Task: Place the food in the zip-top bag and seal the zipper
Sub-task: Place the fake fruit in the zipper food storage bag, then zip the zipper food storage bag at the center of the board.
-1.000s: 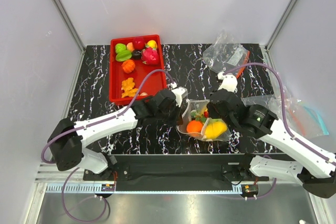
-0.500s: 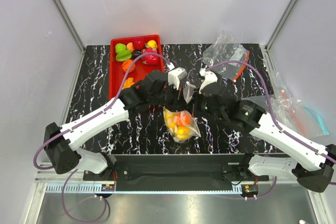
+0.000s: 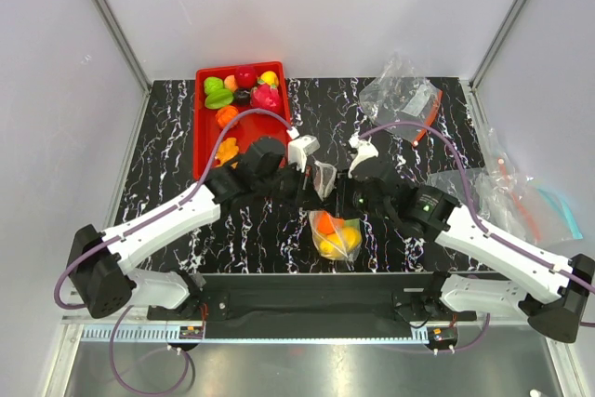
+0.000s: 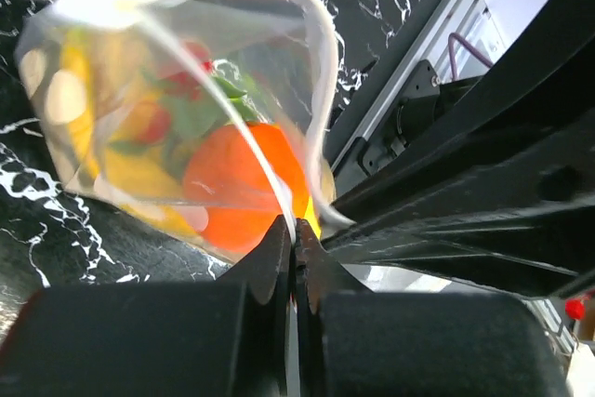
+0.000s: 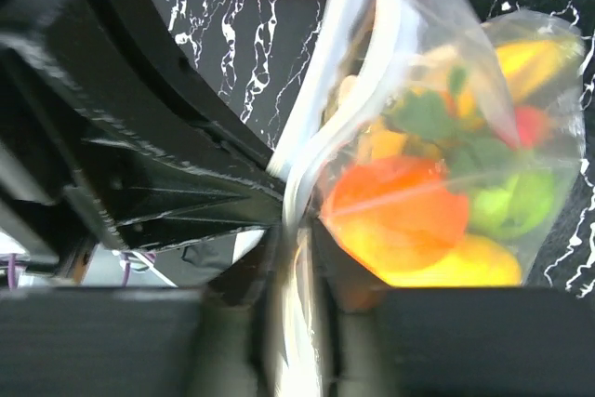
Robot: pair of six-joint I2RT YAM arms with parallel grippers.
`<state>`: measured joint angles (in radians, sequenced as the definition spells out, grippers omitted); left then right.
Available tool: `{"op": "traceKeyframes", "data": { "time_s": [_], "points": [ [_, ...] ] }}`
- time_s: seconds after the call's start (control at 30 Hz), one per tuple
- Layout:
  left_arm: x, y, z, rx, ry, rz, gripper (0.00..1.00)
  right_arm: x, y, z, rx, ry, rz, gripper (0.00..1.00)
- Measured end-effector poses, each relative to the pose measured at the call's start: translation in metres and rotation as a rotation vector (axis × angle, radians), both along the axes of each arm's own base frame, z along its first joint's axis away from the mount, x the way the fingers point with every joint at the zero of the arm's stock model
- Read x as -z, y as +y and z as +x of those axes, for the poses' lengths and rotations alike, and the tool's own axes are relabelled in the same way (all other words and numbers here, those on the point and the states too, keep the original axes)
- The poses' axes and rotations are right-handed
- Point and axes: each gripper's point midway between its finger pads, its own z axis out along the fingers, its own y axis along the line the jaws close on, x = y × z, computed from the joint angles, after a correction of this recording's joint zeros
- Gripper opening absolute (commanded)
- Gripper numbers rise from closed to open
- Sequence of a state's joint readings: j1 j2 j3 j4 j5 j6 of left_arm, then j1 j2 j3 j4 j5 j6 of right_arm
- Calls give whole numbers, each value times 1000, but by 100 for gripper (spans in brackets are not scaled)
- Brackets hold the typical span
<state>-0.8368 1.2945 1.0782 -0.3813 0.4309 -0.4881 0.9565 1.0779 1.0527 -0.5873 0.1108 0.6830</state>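
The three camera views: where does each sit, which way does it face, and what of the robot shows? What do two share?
Top external: above and behind, looking down on the table; left arm and right arm, zip-top bag between them.
Left wrist: on that arm, looking along the left gripper, shut on the bag's edge.
Right wrist: likewise, right gripper, bag edge between its fingers.
Shared: both wrist views show the fruit-filled bag.

You're looking at a robot test cell, most likely in a lab: a black marble-patterned table [image 3: 167,165] boxed in by plain white panels [image 3: 307,6] on aluminium posts [image 3: 107,16], a left arm [image 3: 167,220] and a right arm [image 3: 502,248] bolted to a rail [image 3: 307,299] at its near edge, with a red tray [image 3: 199,127] of toy fruit [image 3: 244,76] and spare clear bags [image 3: 400,95] laid out
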Motion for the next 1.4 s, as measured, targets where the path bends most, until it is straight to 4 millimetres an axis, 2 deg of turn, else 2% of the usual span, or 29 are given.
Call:
{"op": "traceKeyframes", "data": {
  "time_s": [0.17,0.23,0.27,0.43,0.7,1.0,1.13,1.17,1.23,1.27,1.33,1.37,1.4],
  "points": [
    [8,0,-3,3,19,-1,0,-4,-3,-1,-1,-15,4,54],
    [7,-1,-2,2,18,-8,0,-4,-5,-2,-3,-19,-2,69],
    [6,-2,-2,2,15,-13,0,-4,-6,-2,-3,-21,-7,72],
    [4,0,3,-18,25,-22,2,1,-9,-6,-40,-24,-40,75],
    [1,11,21,-92,80,-44,4,2,-4,-16,-152,-54,-69,89],
    [-4,0,24,-108,149,-96,4,13,3,-18,-215,-73,-179,89],
    [-6,-5,27,-122,173,-120,7,21,5,-18,-221,-80,-242,81],
    [-7,-7,28,-126,176,-128,12,24,5,-18,-221,-81,-260,70],
    [-10,-8,29,-131,179,-138,16,27,3,-16,-209,-84,-290,58],
    [-11,-8,29,-133,180,-143,19,29,2,-15,-207,-85,-302,43],
    [-13,-9,30,-134,178,-149,39,32,-3,-12,-183,-89,-334,28],
    [-15,-10,31,-133,174,-154,44,34,-7,-11,-171,-89,-348,11],
    [-15,-10,31,-134,171,-155,52,34,-9,-9,-156,-93,-358,5]
  ]
}}
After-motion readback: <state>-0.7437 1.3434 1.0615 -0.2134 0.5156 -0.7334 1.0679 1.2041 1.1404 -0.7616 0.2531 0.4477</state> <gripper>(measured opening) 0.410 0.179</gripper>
